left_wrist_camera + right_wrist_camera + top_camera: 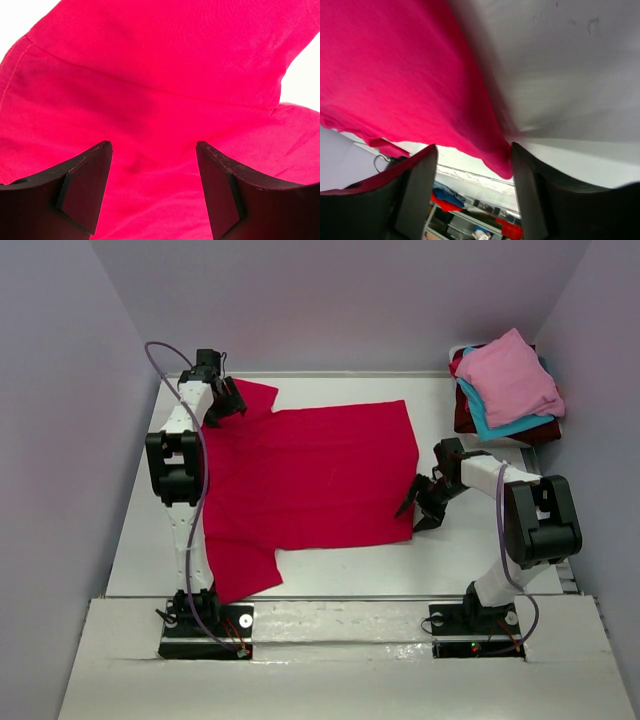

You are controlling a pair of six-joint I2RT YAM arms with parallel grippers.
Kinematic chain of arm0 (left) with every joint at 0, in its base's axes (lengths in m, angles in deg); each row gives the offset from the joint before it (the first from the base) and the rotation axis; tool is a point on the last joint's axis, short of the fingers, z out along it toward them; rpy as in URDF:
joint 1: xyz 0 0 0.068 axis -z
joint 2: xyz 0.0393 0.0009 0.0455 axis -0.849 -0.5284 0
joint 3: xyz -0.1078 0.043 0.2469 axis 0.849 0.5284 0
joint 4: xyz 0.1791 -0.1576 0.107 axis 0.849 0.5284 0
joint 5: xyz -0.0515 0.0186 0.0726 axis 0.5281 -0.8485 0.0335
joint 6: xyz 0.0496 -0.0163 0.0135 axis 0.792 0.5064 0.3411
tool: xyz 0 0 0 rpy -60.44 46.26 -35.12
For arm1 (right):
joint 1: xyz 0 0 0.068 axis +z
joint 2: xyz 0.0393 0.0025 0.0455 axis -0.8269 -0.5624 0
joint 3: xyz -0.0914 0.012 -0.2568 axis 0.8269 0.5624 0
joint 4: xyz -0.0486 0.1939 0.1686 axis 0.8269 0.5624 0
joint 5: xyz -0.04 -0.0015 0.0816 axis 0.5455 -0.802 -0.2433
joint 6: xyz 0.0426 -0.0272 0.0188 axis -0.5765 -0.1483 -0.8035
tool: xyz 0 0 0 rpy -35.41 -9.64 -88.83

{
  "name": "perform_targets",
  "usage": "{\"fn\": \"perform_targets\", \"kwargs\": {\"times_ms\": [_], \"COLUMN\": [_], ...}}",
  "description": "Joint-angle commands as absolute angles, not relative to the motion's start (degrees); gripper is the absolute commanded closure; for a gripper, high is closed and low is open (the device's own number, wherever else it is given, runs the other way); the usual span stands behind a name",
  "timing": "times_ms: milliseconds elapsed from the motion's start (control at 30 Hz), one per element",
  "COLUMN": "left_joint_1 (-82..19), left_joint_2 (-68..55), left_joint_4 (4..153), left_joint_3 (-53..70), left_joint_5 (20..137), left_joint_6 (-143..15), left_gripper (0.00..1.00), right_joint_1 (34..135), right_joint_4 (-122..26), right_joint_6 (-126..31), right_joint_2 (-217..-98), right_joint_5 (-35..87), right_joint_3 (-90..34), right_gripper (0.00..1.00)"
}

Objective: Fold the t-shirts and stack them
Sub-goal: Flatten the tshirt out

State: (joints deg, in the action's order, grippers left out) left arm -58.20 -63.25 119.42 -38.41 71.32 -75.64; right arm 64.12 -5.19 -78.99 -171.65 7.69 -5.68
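A crimson-red t-shirt [310, 480] lies spread flat on the white table, collar side to the left, hem to the right. My left gripper [232, 405] is open over its far-left sleeve; the left wrist view shows the red cloth [160, 75] just beyond the spread jaws [152, 150]. My right gripper [418, 510] is open at the shirt's near-right hem corner. In the right wrist view the corner of the red cloth [502, 167] hangs between the open jaws [473, 150], close to the right finger.
At the back right, a stack of shirts sits with a light pink one [510, 375] on top, a teal-blue one [495, 425] under it and a dark maroon one [465, 415] at the bottom. Grey walls enclose the table [470, 550] on three sides.
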Motion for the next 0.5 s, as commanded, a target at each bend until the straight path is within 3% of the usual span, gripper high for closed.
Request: {"fn": "perform_targets", "kwargs": {"times_ms": [0,233,467], "left_joint_1": [-58.37,-58.37,-58.37], "left_joint_2": [-57.55,-57.72,-57.81], "left_joint_4": [119.52,119.43,118.91], "left_joint_3": [-37.52,-37.43,-36.29], "left_joint_5": [70.57,70.57,70.57], "left_joint_6": [-74.77,-74.77,-74.77], "left_gripper": [0.21,0.21,0.21], "right_joint_1": [65.01,65.01,65.53], "right_joint_4": [-11.21,-11.74,-6.73], "right_joint_6": [-80.89,-81.59,-80.63], "right_joint_2": [-171.76,-171.94,-172.47], "right_joint_5": [7.96,7.69,8.92], "right_joint_3": [-4.74,-4.12,-12.11], "right_gripper": [0.46,0.72,0.77]}}
